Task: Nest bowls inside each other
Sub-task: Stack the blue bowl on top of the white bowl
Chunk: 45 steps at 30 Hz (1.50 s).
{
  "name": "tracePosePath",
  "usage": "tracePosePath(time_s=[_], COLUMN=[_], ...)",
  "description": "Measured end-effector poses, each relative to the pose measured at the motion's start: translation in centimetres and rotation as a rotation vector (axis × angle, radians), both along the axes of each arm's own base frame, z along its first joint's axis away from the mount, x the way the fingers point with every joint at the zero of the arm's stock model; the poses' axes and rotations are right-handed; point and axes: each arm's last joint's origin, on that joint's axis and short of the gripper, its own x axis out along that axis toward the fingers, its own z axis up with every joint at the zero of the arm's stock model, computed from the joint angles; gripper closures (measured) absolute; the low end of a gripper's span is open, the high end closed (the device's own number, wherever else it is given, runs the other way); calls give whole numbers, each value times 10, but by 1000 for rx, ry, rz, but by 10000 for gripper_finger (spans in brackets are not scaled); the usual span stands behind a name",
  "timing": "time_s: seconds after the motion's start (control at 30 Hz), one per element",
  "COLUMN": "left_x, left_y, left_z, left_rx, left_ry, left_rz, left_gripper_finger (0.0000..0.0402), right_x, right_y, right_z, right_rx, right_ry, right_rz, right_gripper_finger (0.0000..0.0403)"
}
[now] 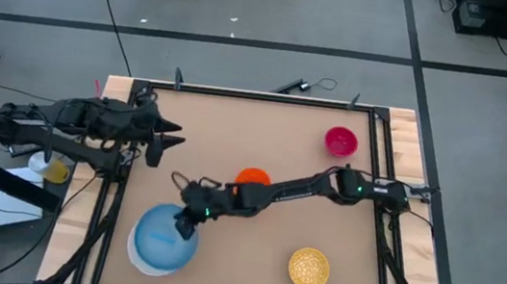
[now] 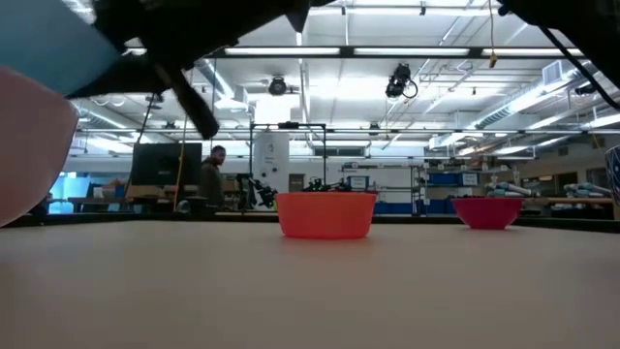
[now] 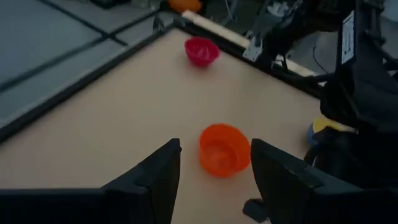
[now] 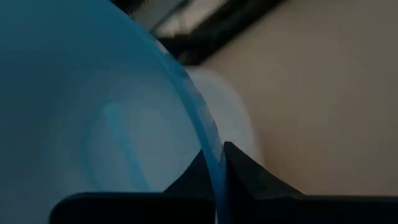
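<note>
High view: the right gripper (image 1: pixel 187 223) is pinching the rim of the blue bowl (image 1: pixel 162 236), which is lifted above the white bowl (image 1: pixel 140 258) at the table's near left corner. In the right wrist view both fingers are clamped on that blue rim, with white plastic showing just behind it. The left gripper (image 1: pixel 168 140) is hovering with its fingers spread and empty over the table's left edge, facing the orange bowl (image 1: pixel 252 177). The yellow bowl (image 1: pixel 309 268) and red bowl (image 1: pixel 341 140) are lying well apart and unstacked. The blue bowl is being lifted out of the white one; next, presumably, comes setting it down beside the white bowl.
</note>
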Motion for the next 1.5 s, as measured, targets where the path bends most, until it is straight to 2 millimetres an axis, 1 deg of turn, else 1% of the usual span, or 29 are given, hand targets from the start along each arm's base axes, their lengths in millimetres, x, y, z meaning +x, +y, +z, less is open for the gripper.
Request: tracePosePath(time_s=[0.07,0.2,0.27,0.37,0.5,0.6,0.63,0.73,0.8,0.9,0.93,1.0,1.07,1.13,1.23,1.3,1.37,1.43,1.5], left_x=[1,6,7,11,18,22,24,26,26,28,29,33,37,41,46,49,49,51,51], left_y=[-2,-5,-8,-12,-17,-20,-21,-24,-25,-26,-26,-27,-26,-24,-21,-19,-17,-16,-15], left_z=[-3,-6,-7,-9,-14,-17,-18,-20,-21,-23,-24,-26,-28,-31,-34,-36,-37,-37,-38], left_rx=[-28,-82,-102,-126,-141,-144,-147,-170,-184,-174,-164,-142,-114,-78,-60,-57,-54,-54,-50], left_ry=[24,33,41,54,92,111,117,137,140,145,151,166,182,205,229,240,251,255,268], left_rz=[1,5,0,-13,-22,-13,-13,-3,8,22,32,49,65,73,89,104,116,125,124], left_gripper_finger=[203,203,203,203,203,203,203,203,203,203,203,203,203,203,203,203,203,203,203], right_x=[1,-1,-1,-1,0,-4,-7,-23,-39,-66,-73,-76,-68,-60,-53,-54,-60,-67,-74], right_y=[9,20,20,19,11,5,3,-1,-4,-8,-11,-17,-24,-29,-36,-39,-42,-47,-52], right_z=[-9,-6,-5,-6,-7,-7,-5,14,35,67,76,92,101,103,92,78,69,64,65], right_rx=[3,-66,-107,-111,-51,-18,-14,-56,-118,-262,-297,-302,-228,-176,-155,-190,-235,-269,-303], right_ry=[29,19,13,21,45,106,139,238,290,370,373,322,223,156,171,261,366,456,509], right_rz=[-7,-63,-83,-73,-54,-60,-67,-72,-66,-81,-78,-27,66,93,61,30,4,-5,-2], right_gripper_finger=[362,317,292,253,208,187,184,183,185,186,186,186,188,193,204,213,218,220,219])
